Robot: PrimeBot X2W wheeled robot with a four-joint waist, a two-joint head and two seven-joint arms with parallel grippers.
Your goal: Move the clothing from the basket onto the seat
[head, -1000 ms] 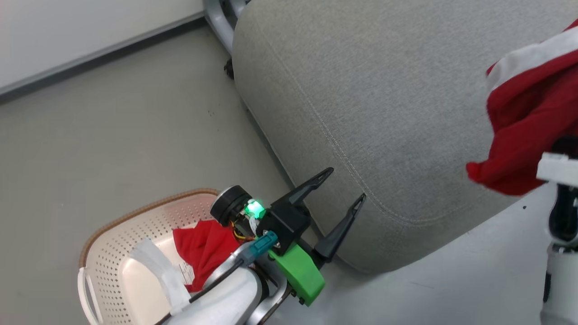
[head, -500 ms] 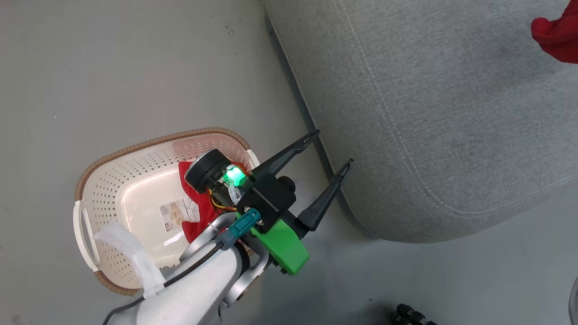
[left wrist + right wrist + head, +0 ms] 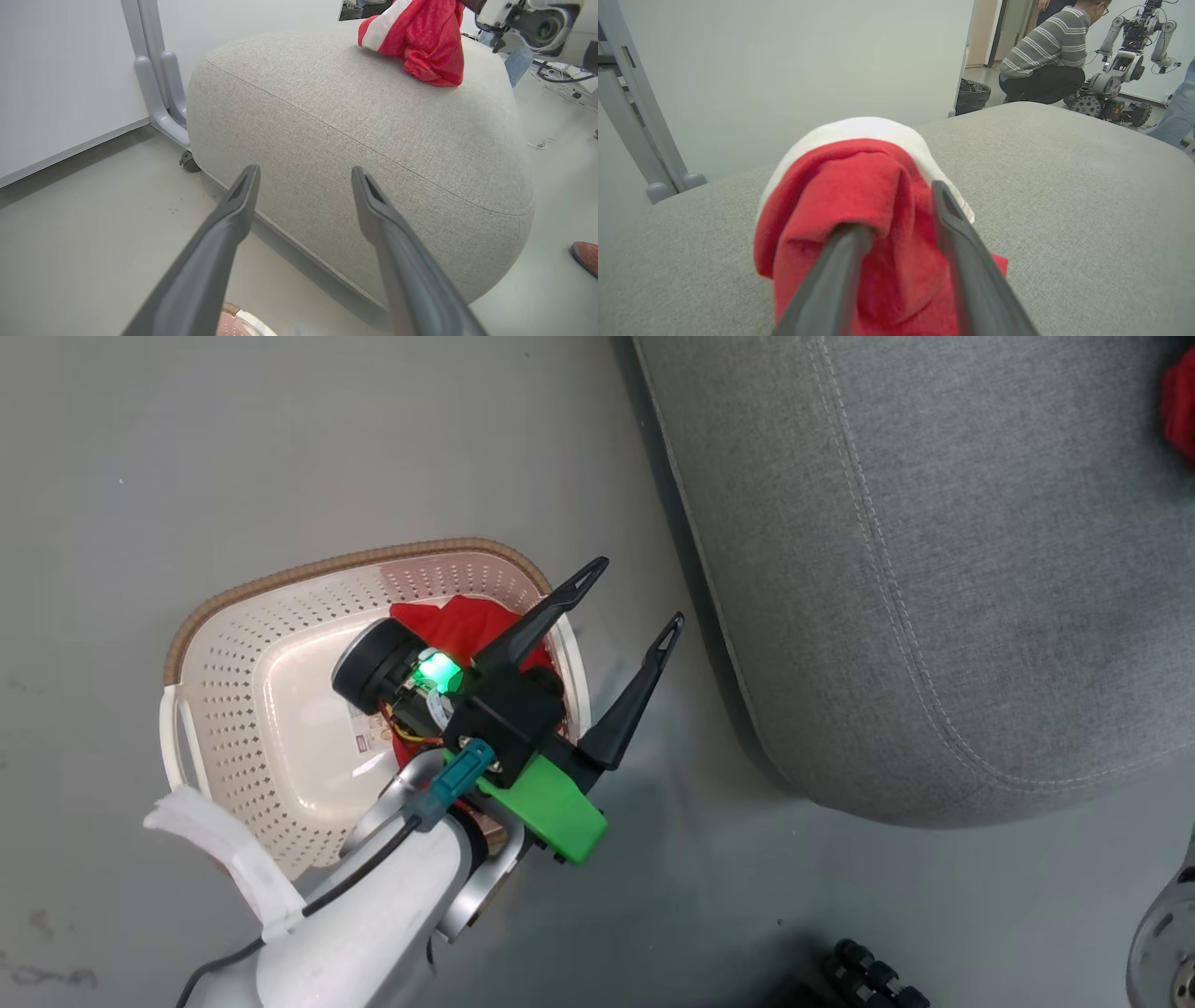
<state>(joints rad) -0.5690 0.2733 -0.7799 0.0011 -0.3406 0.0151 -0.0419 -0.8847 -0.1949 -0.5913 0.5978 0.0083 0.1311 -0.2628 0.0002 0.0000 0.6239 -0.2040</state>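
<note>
The cream perforated basket [image 3: 280,644] with a brown rim stands on the floor left of the big grey seat [image 3: 934,569]. A red garment [image 3: 462,616] lies in it, partly hidden by my left wrist. My left gripper [image 3: 633,597] is open and empty, its fingers over the gap between basket and seat, pointing at the seat [image 3: 373,116]. My right gripper [image 3: 899,210] is letting go of a red and white garment [image 3: 859,186] low over the seat top [image 3: 1064,186]. The left wrist view shows that garment [image 3: 420,37] hanging onto the cushion's far side.
Grey floor surrounds the basket. A grey metal frame leg [image 3: 159,84] and a caster stand by the white wall behind the seat. A person [image 3: 1045,60] crouches beside another robot [image 3: 1125,65] beyond the seat. A shoe [image 3: 586,256] is on the floor at the right.
The head camera has swung down and left, so the whole picture has shifted. My left gripper, still open, now sits farther back over the basket. The red and white garment has slid to the picture's top right edge.
</note>
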